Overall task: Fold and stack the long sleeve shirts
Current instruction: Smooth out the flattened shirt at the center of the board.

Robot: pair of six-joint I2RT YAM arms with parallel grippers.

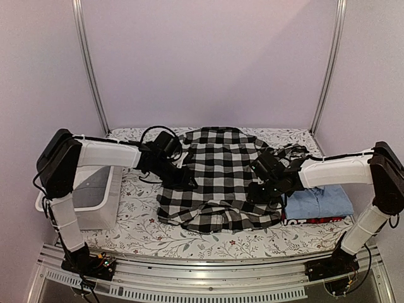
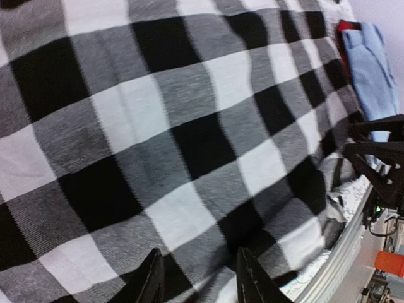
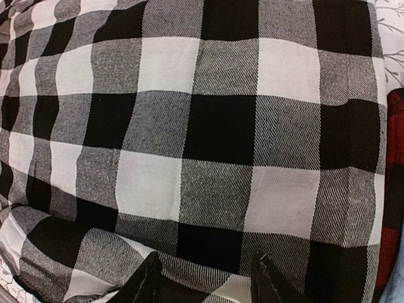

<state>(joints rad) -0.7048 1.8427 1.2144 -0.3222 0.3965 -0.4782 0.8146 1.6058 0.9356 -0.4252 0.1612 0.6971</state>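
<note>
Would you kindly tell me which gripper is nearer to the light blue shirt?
Right. The right gripper is at the right edge of the checked shirt, just beside the light blue shirt; the left gripper is at the opposite edge, farther away.

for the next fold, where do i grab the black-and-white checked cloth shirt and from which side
Probably take the black-and-white checked cloth shirt at its left and right side edges, the left pincer coming from the left, the right pincer from the right. It lies spread flat, so its middle gives nothing to pinch, while both side edges lie exposed.
</note>
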